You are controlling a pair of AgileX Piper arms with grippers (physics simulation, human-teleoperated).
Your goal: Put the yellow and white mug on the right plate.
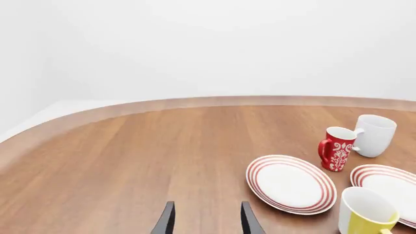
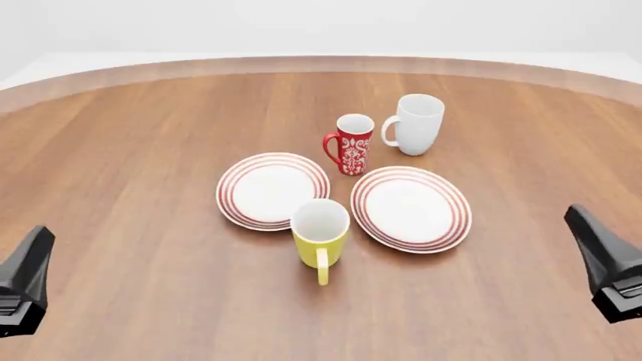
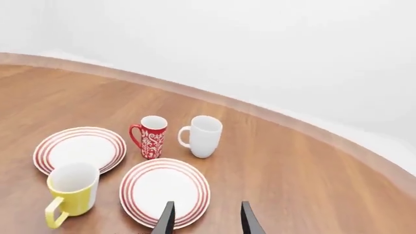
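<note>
While both our arms sit back at the near corners of the table [image 2: 120, 226], nothing has been picked up yet. Our left gripper [image 1: 206, 219] shows its two fingers spread with bare wood between them, and our right gripper [image 3: 205, 219] is spread the same way, holding nothing.

From the front, the yellow and white mug [image 2: 320, 233] stands upright on the wood between the two plates at their near edges, close against the left plate [image 2: 233, 188], and just beside the right plate [image 2: 456, 214]. Its handle points back toward us. It lies ahead of both grippers, roughly midway, so we judge neither arm clearly nearer; the right arm suits the short carry rightward onto the right plate.

Behind the plates stand the red mug [image 2: 352, 144] and, just to its right, the white mug [image 2: 416, 124], both well clear of that path. We see nothing in the way of a reach from the near side; the main risk, we judge, is nudging the left plate while closing on the mug
</note>
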